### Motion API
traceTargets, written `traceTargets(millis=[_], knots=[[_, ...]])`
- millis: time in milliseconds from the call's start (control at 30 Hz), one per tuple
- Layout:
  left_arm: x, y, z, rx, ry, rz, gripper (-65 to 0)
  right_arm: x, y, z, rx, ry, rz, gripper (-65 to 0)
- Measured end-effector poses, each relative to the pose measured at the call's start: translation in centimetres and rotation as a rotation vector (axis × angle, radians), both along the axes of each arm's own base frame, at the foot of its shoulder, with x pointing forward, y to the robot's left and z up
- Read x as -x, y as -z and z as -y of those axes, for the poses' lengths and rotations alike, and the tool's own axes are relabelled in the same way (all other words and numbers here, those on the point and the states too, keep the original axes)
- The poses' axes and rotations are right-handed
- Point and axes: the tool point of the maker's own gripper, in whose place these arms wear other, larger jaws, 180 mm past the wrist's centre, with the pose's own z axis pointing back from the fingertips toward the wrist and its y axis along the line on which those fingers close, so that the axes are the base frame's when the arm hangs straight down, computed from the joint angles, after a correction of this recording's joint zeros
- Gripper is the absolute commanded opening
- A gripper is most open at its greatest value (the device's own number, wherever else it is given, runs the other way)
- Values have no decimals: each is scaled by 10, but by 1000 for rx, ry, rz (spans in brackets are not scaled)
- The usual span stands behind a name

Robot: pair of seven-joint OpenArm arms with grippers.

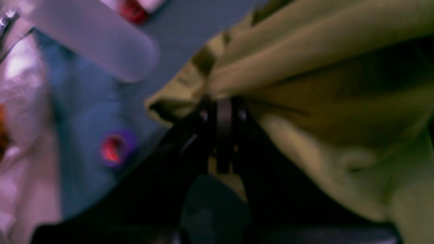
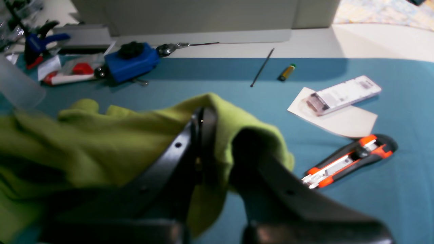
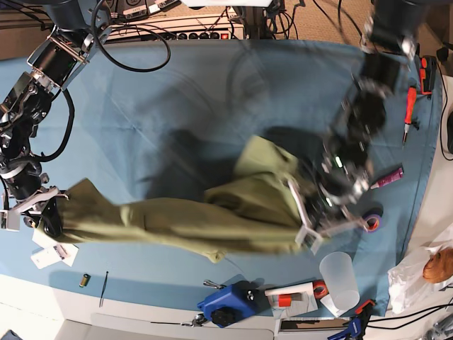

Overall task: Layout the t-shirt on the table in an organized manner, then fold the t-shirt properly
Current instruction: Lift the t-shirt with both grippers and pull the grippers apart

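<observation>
1. Layout is the step we judge to be in hand: the t-shirt [image 3: 191, 219] hangs stretched between our two arms above the table [image 3: 177, 92], bunched and twisted rather than flat, so no fold has been made yet.
2. Our left gripper [image 1: 222, 112] has its jaws pressed together, pinching a gathered edge of the olive cloth.
3. Our right gripper [image 2: 217, 132] is likewise clamped on the far corner of the shirt, near the table's front edge.
4. Next, we reckon, the cloth wants pulling taut and lowering so it lies smooth on the teal cover, sleeves out and collar clear; the twist in the middle needs working out first.
5. Count, as far as we can see: one t-shirt, one table, two grippers.
6. Around them we count one orange utility knife [image 2: 349, 161], one blue clamp block [image 2: 130, 64], one clear plastic cup [image 3: 338, 276], one tape roll [image 3: 373, 222] and one small battery [image 2: 287, 72].
</observation>
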Motion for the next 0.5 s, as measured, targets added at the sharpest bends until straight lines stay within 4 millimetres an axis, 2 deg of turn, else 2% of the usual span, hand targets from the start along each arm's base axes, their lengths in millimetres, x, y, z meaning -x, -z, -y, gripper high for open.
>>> traceTargets(millis=[100,200,300,367,500], knots=[[-34,-9,-10,-1,42,-23,-650,-5,0,1,-27,0,6,-650],[-60,-18,-18,29,34,-49,-650,-22,12,9,-112,18,-19,-650],[-81,-41,-28,30,5,-24,-650,-41,19,14,-195,28,-39,-650],[-92,-61,-31,25,-3,11,-650,-55,13,14,-235,26,-29,-650],[-105,-98,-37,8,-21,44,-650,-76,-22,15,-259,6,43,-650]])
